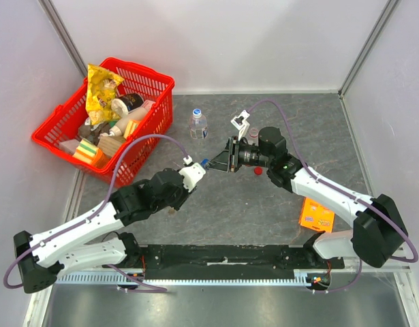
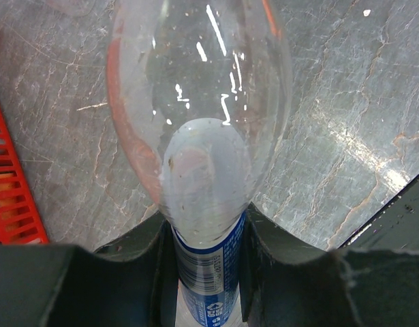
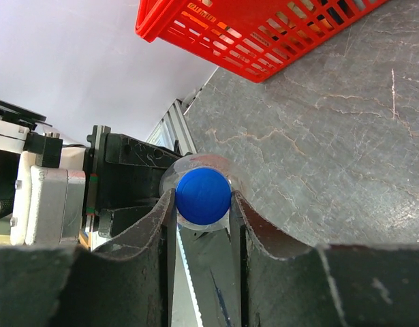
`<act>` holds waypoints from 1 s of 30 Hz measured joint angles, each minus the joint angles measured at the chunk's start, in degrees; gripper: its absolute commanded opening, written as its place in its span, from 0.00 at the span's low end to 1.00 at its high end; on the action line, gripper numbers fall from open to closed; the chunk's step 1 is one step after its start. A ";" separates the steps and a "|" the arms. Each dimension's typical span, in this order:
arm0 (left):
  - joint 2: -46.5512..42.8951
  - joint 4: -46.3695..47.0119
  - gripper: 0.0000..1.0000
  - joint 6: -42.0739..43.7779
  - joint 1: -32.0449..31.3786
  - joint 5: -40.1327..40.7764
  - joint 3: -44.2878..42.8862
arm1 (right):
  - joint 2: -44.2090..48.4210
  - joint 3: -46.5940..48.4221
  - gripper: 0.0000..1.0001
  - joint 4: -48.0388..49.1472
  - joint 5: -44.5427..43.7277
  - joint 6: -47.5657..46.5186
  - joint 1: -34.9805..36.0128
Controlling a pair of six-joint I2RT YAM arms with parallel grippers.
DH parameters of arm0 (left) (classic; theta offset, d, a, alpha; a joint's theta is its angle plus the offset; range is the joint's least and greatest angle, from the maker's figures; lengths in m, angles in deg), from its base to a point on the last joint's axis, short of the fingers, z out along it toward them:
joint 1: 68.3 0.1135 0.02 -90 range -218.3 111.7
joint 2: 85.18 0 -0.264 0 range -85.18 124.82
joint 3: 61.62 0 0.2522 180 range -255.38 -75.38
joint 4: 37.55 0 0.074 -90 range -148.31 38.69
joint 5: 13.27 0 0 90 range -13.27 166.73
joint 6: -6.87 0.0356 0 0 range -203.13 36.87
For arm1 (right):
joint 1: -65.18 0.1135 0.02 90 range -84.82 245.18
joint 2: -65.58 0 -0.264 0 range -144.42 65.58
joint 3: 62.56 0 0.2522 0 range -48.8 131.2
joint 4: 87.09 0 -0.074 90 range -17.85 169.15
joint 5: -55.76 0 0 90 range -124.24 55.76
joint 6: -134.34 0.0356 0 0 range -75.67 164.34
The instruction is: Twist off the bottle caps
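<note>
Left gripper (image 2: 206, 228): we find its jaws clenched on the blue-labelled bottle (image 2: 202, 102), between the arms. Right gripper (image 3: 202, 201): jaws apparently pinching that bottle's blue cap (image 3: 204, 194). Around them on the surface (image 1: 216, 204): a red cap (image 1: 257, 172), a standing bottle (image 1: 197, 125), an orange packet (image 1: 316, 215), a red basket (image 1: 163, 112).

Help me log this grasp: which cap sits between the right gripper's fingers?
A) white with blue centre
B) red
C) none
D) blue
D: the right wrist view shows the blue cap pinched between the fingers of the right gripper, on the blue-labelled bottle that the left gripper holds.
</note>
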 measured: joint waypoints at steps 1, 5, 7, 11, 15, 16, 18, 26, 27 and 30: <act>0.04 0.00 0.02 0.00 0.00 0.00 0.00 | -0.02 0.00 0.12 -0.15 -0.04 -0.07 0.00; 0.09 -0.07 0.02 0.31 0.00 0.00 0.00 | 0.00 0.00 0.04 -0.39 0.00 -0.55 -0.02; 0.09 -0.09 0.02 0.37 0.00 0.00 0.00 | 0.00 0.00 0.02 -0.39 0.07 -0.92 -0.02; 0.09 -0.24 0.02 0.48 0.02 -0.20 0.00 | 0.00 0.00 0.00 -0.42 0.31 -1.99 -0.02; 0.04 -0.28 0.02 0.50 0.02 -1.62 -0.04 | 0.44 0.00 0.00 -0.70 0.90 -3.23 -0.02; 0.00 -0.28 0.02 0.50 0.02 -2.14 -0.11 | 0.68 0.00 0.00 -0.83 1.09 -3.67 -0.02; -0.11 -0.28 0.02 0.52 0.07 -3.63 -0.33 | 1.40 0.00 0.00 -1.16 1.79 -4.68 -0.09; -0.85 -0.50 0.02 0.61 0.39 -14.47 -2.47 | 7.04 -0.83 0.00 -1.77 6.82 -10.01 -0.42; -0.96 -0.52 0.02 0.61 0.39 -16.13 -2.73 | 7.96 -1.11 0.00 -1.79 7.50 -10.67 -0.42; -1.25 -0.63 0.02 0.66 0.39 -20.90 -3.50 | 10.75 -1.86 0.00 -2.03 9.53 -12.96 -0.42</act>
